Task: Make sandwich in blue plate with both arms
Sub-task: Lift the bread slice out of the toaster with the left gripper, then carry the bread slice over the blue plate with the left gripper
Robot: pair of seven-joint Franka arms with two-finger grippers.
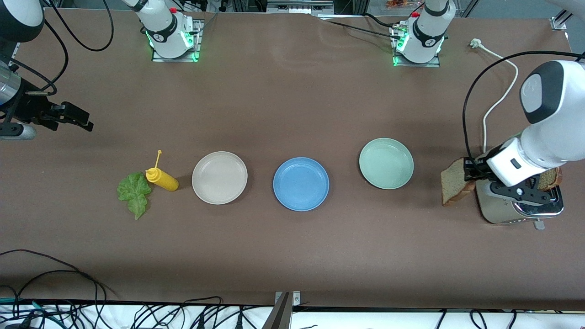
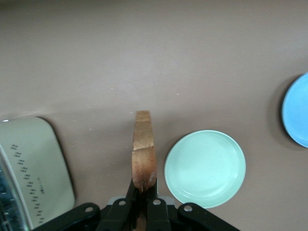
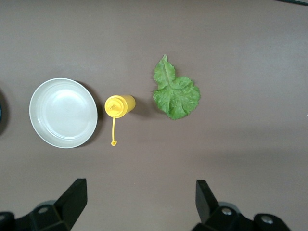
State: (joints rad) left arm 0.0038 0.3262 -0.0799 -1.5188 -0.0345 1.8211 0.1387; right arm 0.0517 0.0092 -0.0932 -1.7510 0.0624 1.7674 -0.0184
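My left gripper [image 1: 467, 176] [image 2: 143, 188] is shut on the crust edge of a brown bread slice [image 1: 452, 187] [image 2: 144, 144], held on edge in the air beside the toaster [image 1: 518, 208] [image 2: 31, 168]. A second bread slice [image 1: 550, 179] stands in the toaster's slot. The blue plate [image 1: 300, 183] [image 2: 298, 110] sits bare mid-table. The green lettuce leaf [image 1: 134, 193] [image 3: 175, 91] lies flat toward the right arm's end. My right gripper [image 1: 84, 121] [image 3: 139, 192] hangs open in the air above the table near that end, holding nothing.
A beige plate [image 1: 219, 177] [image 3: 63, 112] and a pale green plate [image 1: 386, 163] [image 2: 205, 168] flank the blue one. A yellow squeeze bottle [image 1: 162, 179] [image 3: 119, 106] lies between the lettuce and the beige plate. A white power cord [image 1: 500, 87] runs from the toaster.
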